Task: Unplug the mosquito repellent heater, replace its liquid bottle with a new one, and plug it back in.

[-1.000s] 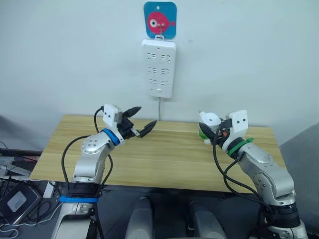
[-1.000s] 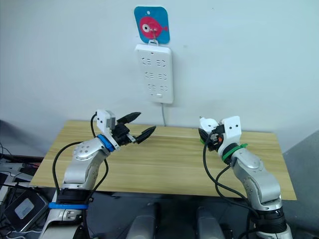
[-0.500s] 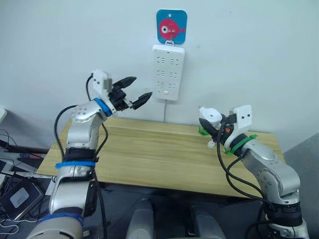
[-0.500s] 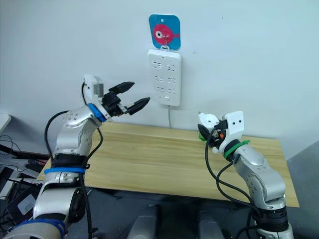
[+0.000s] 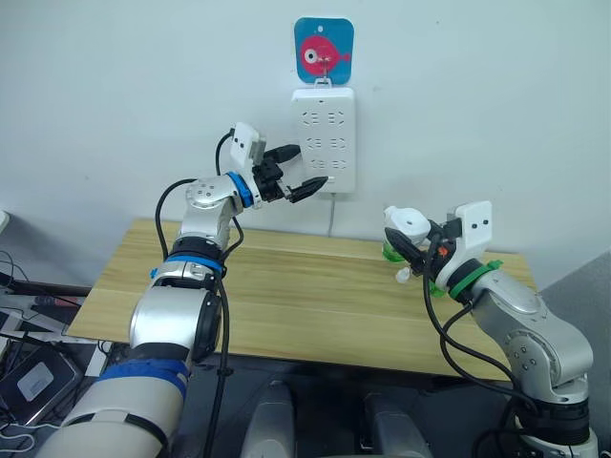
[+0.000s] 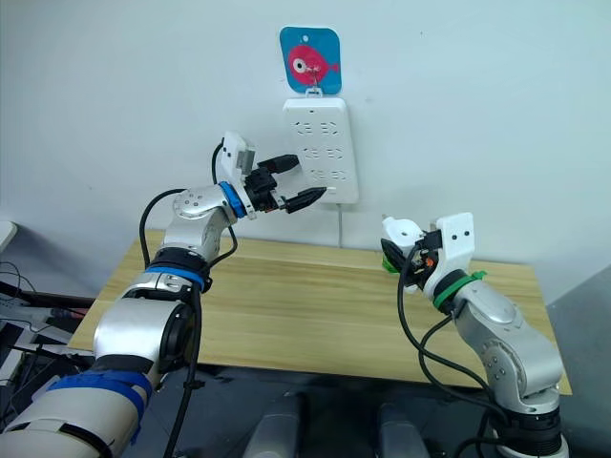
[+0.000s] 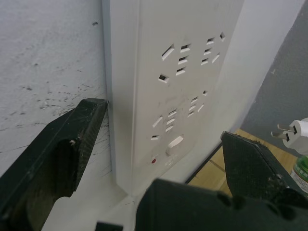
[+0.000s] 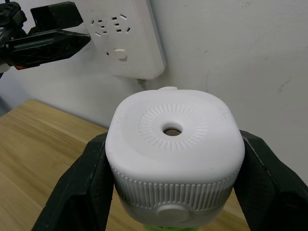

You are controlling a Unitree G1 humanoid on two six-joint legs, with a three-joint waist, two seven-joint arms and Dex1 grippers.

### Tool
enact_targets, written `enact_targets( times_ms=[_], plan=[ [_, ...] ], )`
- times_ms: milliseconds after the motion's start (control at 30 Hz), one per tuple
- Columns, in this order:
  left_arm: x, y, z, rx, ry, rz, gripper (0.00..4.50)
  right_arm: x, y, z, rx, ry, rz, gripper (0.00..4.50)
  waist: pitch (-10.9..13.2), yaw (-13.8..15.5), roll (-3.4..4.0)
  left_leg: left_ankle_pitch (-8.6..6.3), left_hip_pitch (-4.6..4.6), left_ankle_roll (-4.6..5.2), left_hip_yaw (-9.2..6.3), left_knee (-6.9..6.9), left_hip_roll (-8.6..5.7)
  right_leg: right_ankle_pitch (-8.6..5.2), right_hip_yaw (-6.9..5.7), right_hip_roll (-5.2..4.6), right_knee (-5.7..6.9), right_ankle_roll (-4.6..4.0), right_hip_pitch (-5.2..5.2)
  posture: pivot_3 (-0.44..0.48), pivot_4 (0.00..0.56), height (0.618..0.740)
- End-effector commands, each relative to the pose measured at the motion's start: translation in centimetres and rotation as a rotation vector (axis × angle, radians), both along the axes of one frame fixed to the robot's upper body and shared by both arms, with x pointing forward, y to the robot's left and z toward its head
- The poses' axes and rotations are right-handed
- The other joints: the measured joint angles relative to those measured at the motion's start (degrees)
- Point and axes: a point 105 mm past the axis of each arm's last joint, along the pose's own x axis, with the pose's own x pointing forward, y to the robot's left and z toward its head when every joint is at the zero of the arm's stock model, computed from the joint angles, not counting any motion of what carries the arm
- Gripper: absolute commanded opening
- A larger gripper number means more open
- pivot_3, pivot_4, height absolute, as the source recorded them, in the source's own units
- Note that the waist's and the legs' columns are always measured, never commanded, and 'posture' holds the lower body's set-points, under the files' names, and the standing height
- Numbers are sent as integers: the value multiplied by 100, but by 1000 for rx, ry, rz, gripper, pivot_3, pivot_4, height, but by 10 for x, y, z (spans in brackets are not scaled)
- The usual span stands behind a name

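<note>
My right gripper (image 5: pixel 414 250) is shut on the white mosquito repellent heater (image 8: pixel 173 154), holding it above the table's right part, vent hole facing the wrist camera. A green liquid bottle (image 5: pixel 390 253) hangs under it. The left wrist view catches the heater's plug prongs (image 7: pixel 288 134). The white power strip (image 5: pixel 323 138) hangs on the wall with all its sockets free. My left gripper (image 5: pixel 307 167) is raised to the strip's lower end, open, one finger (image 7: pixel 62 144) by the strip's edge at the wall and the other across its front. I cannot tell whether it touches.
A blue hook plate with a pink fish (image 5: pixel 324 48) carries the strip, and a cable (image 5: pixel 331 218) drops from it behind the wooden table (image 5: pixel 286 296). Cables and boxes lie on the floor at the left (image 5: pixel 29 382).
My left arm has swung up from over the table to the power strip on the wall, still open. The right gripper holds the heater in much the same place. The camera shifted.
</note>
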Motion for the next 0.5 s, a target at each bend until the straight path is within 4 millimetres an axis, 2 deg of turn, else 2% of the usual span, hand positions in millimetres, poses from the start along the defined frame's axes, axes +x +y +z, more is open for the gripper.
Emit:
enact_targets(
  times_ms=[33,233,367,467,500],
  plan=[
    [-3,-12,15,-6,-31,-67,4500,-6,-2,19,16,-68,-6,2947,0,-1,0,0,0,0,0,0,0,-1,0,0,0,2,0,152,184,740],
    [-12,-29,17,-27,22,-204,4500,-6,3,23,7,-67,31,2947,2,-14,0,0,0,0,-2,0,0,-1,-1,0,0,0,0,142,201,740],
    [-18,-30,20,-54,71,-273,4500,-6,4,30,5,-70,54,2947,5,-37,1,0,-1,0,-3,0,0,-2,-1,0,0,2,0,125,214,740],
    [-22,-22,23,-71,115,-310,3901,-7,6,42,7,-78,72,2947,14,-97,1,0,-1,0,-4,0,1,-5,-2,0,1,3,0,121,222,740],
    [-21,-19,23,-74,117,-305,3576,-8,7,45,13,-78,78,2947,20,-125,0,0,-1,0,-5,0,1,-5,-2,0,1,3,0,124,226,740]
  ],
)
